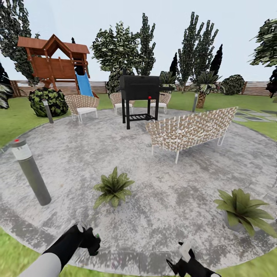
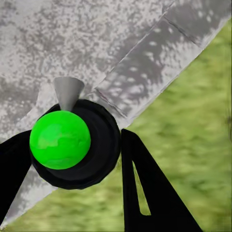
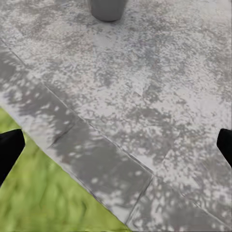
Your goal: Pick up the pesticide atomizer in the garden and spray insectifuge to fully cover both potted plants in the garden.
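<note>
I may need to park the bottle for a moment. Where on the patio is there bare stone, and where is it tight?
Bare stone lies between the bollard lamp and the near plant, and between that plant and the right plant. Another open stretch runs before the grill. It is crowded around the sofa, grill and chairs.

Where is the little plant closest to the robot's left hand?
In the head view, that potted plant stands on the stone patio, left of centre, between the grey bollard lamp and the wicker sofa, just ahead of the left gripper.
</note>
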`<state>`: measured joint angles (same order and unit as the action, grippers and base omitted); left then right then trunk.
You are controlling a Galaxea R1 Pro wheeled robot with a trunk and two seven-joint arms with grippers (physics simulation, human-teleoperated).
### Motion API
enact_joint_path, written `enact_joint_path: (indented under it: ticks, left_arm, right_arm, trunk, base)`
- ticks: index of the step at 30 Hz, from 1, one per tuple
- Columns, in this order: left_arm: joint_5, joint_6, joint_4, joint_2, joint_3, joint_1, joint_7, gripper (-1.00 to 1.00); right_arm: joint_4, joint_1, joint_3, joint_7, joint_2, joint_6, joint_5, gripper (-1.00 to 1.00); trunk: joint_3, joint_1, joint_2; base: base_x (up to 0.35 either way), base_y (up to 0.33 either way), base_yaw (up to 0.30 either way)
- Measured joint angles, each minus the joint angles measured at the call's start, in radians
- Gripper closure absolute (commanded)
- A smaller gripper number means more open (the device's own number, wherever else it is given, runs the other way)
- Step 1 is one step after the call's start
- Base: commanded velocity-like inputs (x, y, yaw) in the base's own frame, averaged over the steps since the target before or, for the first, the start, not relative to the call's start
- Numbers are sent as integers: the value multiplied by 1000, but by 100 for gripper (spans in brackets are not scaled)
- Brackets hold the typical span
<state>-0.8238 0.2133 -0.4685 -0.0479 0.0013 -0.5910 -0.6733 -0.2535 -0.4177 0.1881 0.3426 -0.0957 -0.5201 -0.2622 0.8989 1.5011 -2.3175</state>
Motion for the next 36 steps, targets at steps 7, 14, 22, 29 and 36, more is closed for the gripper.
enact_joint_path:
  ticks: [7,14,22,29,36]
  left_arm:
    - [0,-250,39,-52,-1,-8,-252,100]
    - [-7,-273,39,-46,-11,-10,-324,100]
    - [-11,-269,39,-19,-11,-12,-324,100]
    - [-15,-262,39,12,-75,-13,-325,100]
    - [-15,-261,39,23,-94,-17,-368,100]
  right_arm:
    - [-233,-39,4,290,-5,171,-3,-100]
    - [-249,-93,3,412,-5,176,-64,-100]
    - [-243,-94,12,429,6,176,-148,-100]
    - [-251,-94,10,489,36,174,-213,100]
    - [-253,-94,10,547,38,173,-216,100]
  trunk:
    - [0,0,0]
    - [0,-1,0]
    - [0,-1,0]
    - [0,-1,0]
    - [0,-1,0]
  base:
    - [-223,0,0]
    - [-6,0,0]
    - [0,0,0]
    - [0,0,0]
    - [0,0,0]
